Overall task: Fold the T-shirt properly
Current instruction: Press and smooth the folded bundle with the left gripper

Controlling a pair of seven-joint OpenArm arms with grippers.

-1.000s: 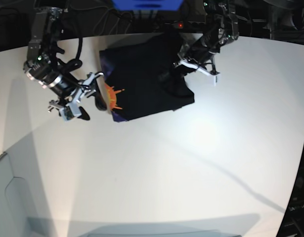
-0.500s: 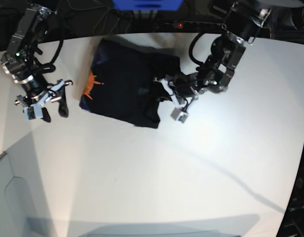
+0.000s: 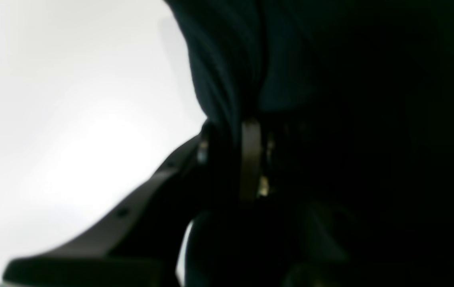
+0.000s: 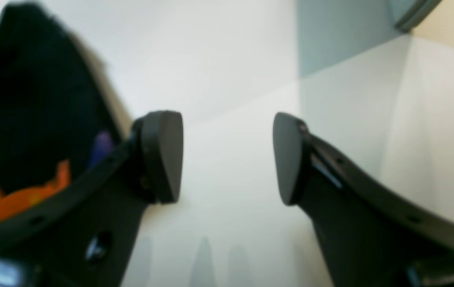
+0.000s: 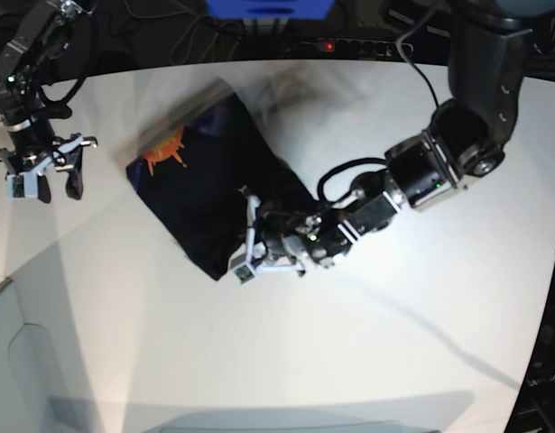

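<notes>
Left gripper (image 5: 250, 248) reaches low across the counter (image 5: 394, 343), jaws clamped on T-shirt (image 5: 214, 180) edge at counter's centre. Right gripper (image 4: 227, 157) hangs beside it, jaws wide apart, holding nothing.

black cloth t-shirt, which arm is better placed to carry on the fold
Left. The left gripper is down at the black cloth T-shirt, with fabric bunched in it, while the right gripper hangs open and apart from it.
</notes>
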